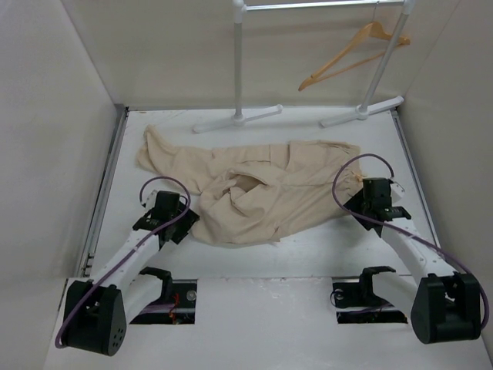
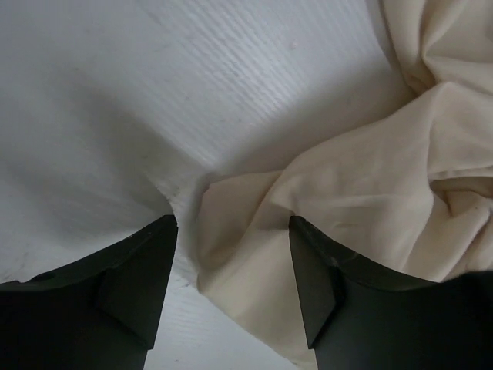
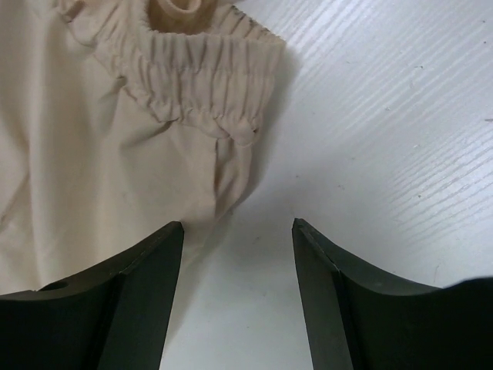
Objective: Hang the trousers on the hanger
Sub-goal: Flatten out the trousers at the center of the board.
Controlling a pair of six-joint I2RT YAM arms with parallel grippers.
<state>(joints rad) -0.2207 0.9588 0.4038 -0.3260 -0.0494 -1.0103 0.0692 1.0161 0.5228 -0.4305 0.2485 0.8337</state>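
Note:
The beige trousers [image 1: 254, 189] lie crumpled across the middle of the white table, one leg reaching to the far left. The wooden hanger [image 1: 350, 54] hangs from the white rack at the back right. My left gripper [image 1: 187, 218] is open at the trousers' near left edge; in the left wrist view a cloth fold [image 2: 254, 254] lies between its spread fingers. My right gripper [image 1: 356, 193] is open at the trousers' right end; in the right wrist view the gathered waistband [image 3: 204, 73] lies just ahead and left, with bare table between the fingers.
The white clothes rack [image 1: 239, 69] stands at the back with two feet [image 1: 362, 112] on the table. White walls close the left, right and back. Two cut-outs sit in the near edge by the arm bases.

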